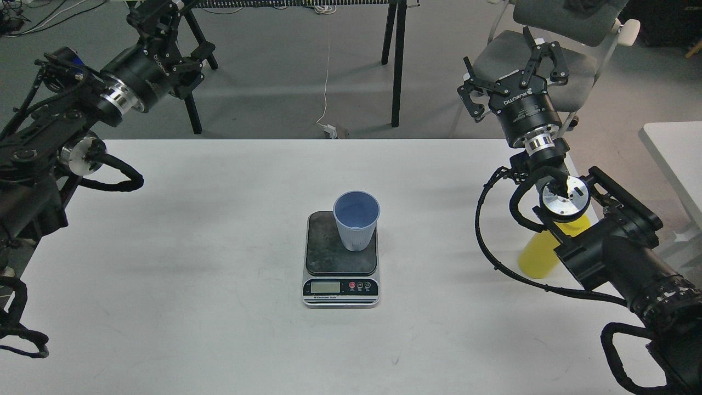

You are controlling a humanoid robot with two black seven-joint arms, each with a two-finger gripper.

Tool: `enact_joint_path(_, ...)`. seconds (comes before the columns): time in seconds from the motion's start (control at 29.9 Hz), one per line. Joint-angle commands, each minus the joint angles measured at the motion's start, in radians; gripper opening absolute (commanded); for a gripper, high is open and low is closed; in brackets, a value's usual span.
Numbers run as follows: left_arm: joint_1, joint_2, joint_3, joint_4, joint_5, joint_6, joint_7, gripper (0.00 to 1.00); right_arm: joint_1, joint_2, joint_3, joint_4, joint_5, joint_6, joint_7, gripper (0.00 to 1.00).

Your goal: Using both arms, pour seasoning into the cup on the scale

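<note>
The light blue ribbed cup (356, 220) stands upright on the dark platform of the small scale (322, 249) at the middle of the white table. The yellow seasoning bottle (538, 257) stands near the table's right edge; my right arm hides its top. My right gripper (513, 74) is raised beyond the table's far right edge, well above and behind the bottle, with its fingers spread and empty. My left gripper (174, 34) is raised at the far left, beyond the table's back edge, with its fingers apart and empty, far from the cup.
A grey chair (570, 52) stands just behind my right gripper. Black table legs (397, 60) and a white cable (327, 82) are on the floor beyond the table. A second white table (677, 156) is at the right edge.
</note>
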Motion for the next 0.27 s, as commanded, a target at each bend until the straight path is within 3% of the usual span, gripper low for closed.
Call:
enact_joint_path(0.0,0.0,-0.001,-0.001,0.0,0.0,0.0,0.0,0.87,0.002,0.0,0.0,0.001,-0.002,0.0,0.0,0.98)
enact_joint_path(0.23,0.0,-0.003,-0.001,0.0,0.0,0.0,0.0,0.87,0.006,-0.002,0.0,0.004,-0.004,0.0,0.0,0.98)
